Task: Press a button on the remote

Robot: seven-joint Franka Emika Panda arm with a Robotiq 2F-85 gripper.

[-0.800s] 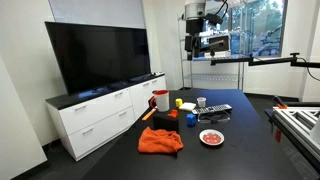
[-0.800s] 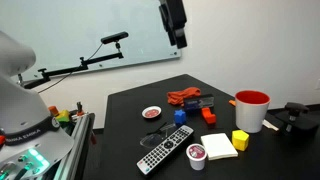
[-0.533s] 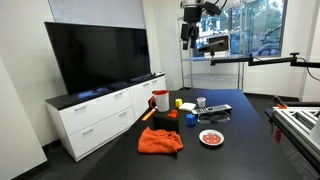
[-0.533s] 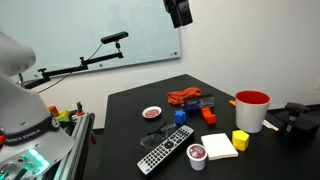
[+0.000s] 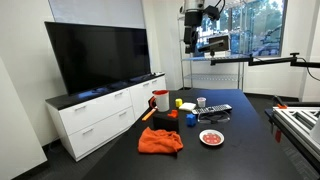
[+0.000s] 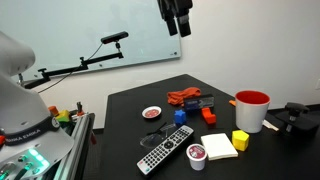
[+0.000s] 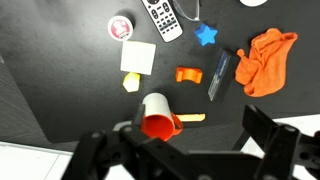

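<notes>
The remote (image 5: 215,110) is a flat pale slab with dark keys, lying on the dark table (image 5: 240,150). It also shows near the table's front edge in an exterior view (image 6: 165,153), and at the top edge of the wrist view (image 7: 160,18), partly cut off. My gripper (image 5: 189,40) hangs high above the table in both exterior views (image 6: 179,24), far from the remote. In the wrist view its two fingers (image 7: 185,150) stand wide apart with nothing between them.
On the table are a white cup with a red inside (image 6: 251,108), an orange cloth (image 6: 185,97), a white-rimmed plate (image 6: 152,113), a white pad (image 6: 219,145), a yellow block (image 6: 240,139), a blue star (image 7: 206,35) and a small white cup (image 6: 197,155). A TV (image 5: 95,55) stands on a white cabinet.
My gripper has shifted and turned a little, staying high above the table. Nothing on the table has moved.
</notes>
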